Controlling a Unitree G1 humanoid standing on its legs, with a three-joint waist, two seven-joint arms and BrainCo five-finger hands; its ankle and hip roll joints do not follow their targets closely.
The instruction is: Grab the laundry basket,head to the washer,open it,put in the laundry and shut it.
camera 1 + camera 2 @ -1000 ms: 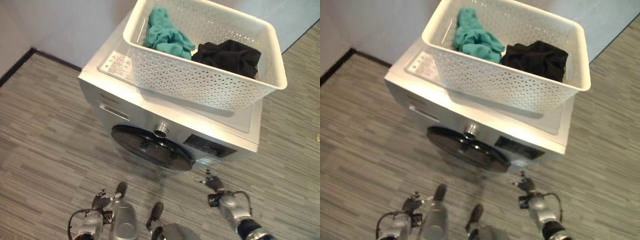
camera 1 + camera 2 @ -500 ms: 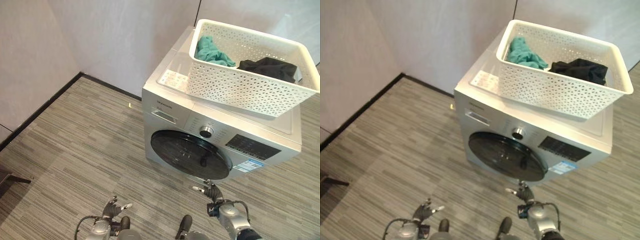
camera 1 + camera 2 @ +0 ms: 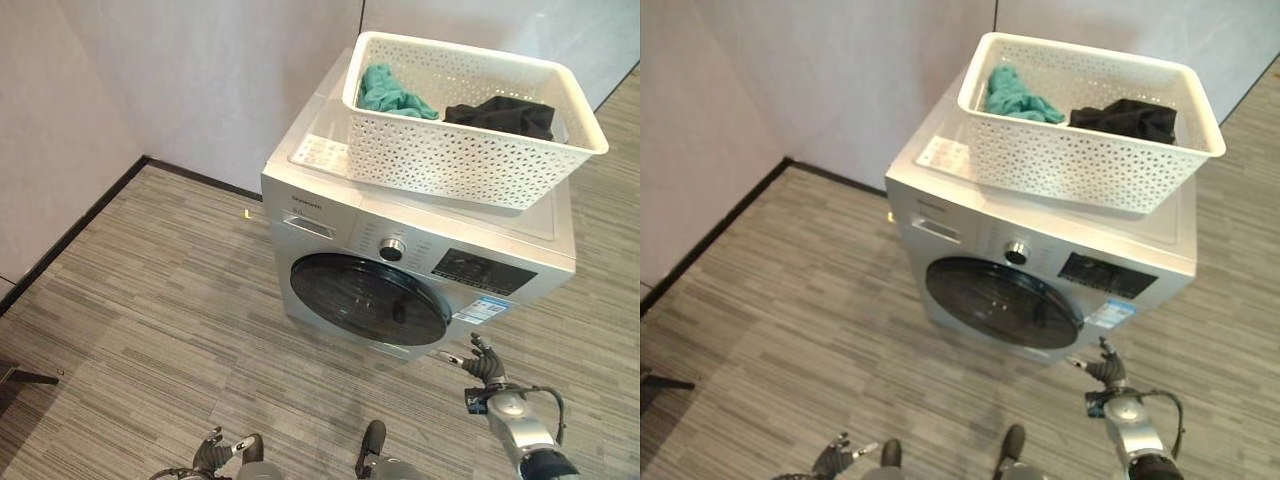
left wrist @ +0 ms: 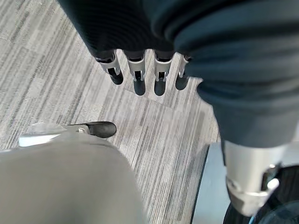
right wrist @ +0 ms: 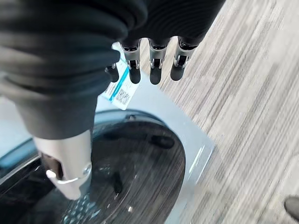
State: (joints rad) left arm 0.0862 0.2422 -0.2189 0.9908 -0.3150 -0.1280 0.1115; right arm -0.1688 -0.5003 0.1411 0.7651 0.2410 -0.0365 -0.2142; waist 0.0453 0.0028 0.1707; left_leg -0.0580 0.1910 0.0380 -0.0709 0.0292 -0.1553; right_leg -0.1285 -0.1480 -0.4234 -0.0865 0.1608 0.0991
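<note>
A white perforated laundry basket (image 3: 450,165) stands on top of the silver washer (image 3: 320,205). Inside it lie a teal cloth (image 3: 388,92) and a black cloth (image 3: 500,112). The washer's round dark door (image 3: 365,298) is closed. My right hand (image 3: 485,365) hovers open well above the floor, just below and to the right of the door, holding nothing. In the right wrist view its straight fingers (image 5: 154,65) point at the door glass (image 5: 135,172) and a label (image 5: 122,88). My left hand (image 3: 213,455) hangs open low at the left, its fingers (image 4: 140,74) over bare floor.
The washer stands against the grey back wall, with a knob (image 3: 392,248) and a detergent drawer (image 3: 308,226) above the door. A black skirting runs along the left wall. A dark object (image 3: 20,376) pokes in at the left edge. Striped floor stretches left of the washer.
The camera has lifted and pulled back, so the whole washer now shows. My right hand sits farther right, past the door's lower right edge. The basket stays on the washer.
</note>
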